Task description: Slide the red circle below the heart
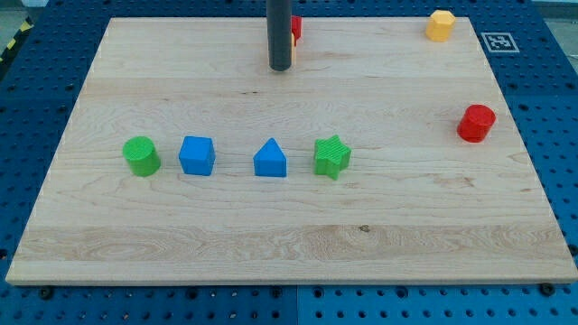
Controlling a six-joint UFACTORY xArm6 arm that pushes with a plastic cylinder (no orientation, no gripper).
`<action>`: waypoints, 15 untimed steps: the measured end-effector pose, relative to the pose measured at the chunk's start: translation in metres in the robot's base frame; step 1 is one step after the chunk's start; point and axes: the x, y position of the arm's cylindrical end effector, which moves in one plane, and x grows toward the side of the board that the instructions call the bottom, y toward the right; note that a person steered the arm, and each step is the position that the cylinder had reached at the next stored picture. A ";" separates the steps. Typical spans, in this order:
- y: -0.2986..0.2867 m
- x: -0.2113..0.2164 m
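A red round block (476, 123) sits near the board's right edge. A yellow block (440, 25) sits at the top right corner; its shape is hard to make out. My tip (280, 69) rests on the board at the top centre, far to the left of both. A second red block (295, 27) is mostly hidden behind the rod, just right of it, so I cannot tell its shape. My tip touches no block that I can see.
A row of blocks lies across the middle left: a green cylinder (142, 156), a blue cube (197, 155), a blue triangle (270, 159) and a green star (331, 157). The wooden board (289, 244) lies on a blue perforated table.
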 end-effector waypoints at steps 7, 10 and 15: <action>0.348 0.178; 0.266 0.149; 0.191 0.050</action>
